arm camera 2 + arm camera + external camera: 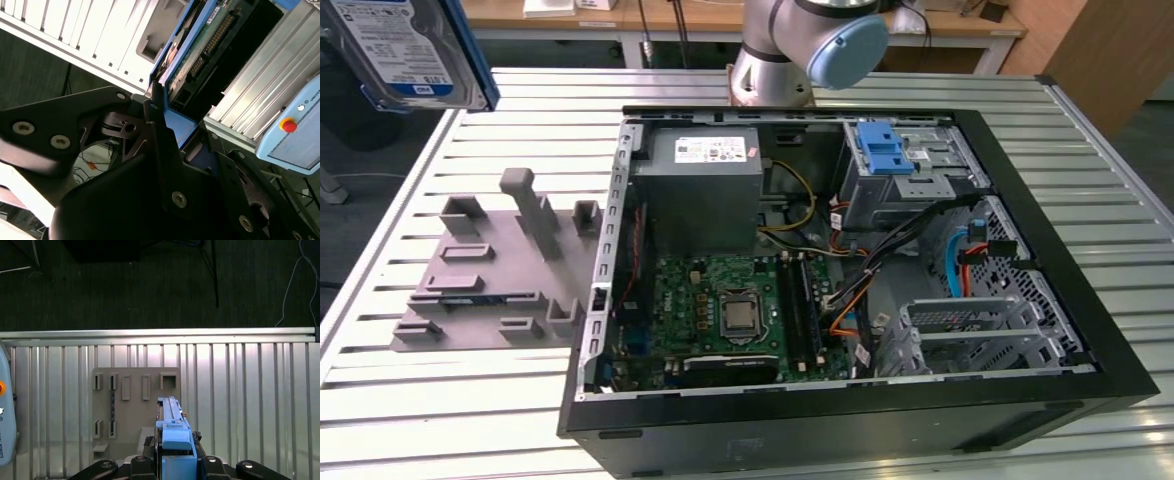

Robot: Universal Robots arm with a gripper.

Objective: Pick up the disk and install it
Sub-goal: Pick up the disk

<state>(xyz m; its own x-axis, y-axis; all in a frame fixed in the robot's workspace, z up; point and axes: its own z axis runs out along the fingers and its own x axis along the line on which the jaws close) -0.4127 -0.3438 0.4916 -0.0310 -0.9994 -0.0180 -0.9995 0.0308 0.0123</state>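
Note:
The disk, a silver hard drive with a blue-and-white label in a blue bracket, hangs high above the table at the exterior view's left. In the first wrist view the disk is edge-on, and my gripper is shut on it, one black finger on each side. The second wrist view shows the disk's green circuit-board side and blue bracket between the black fingers of the gripper. Straight below the held disk lies the grey fixture plate.
An open computer case lies on the slatted metal table. It holds a drive cage with a blue latch and a grey metal box. The grey fixture plate lies beside the case. A teach pendant rests nearby.

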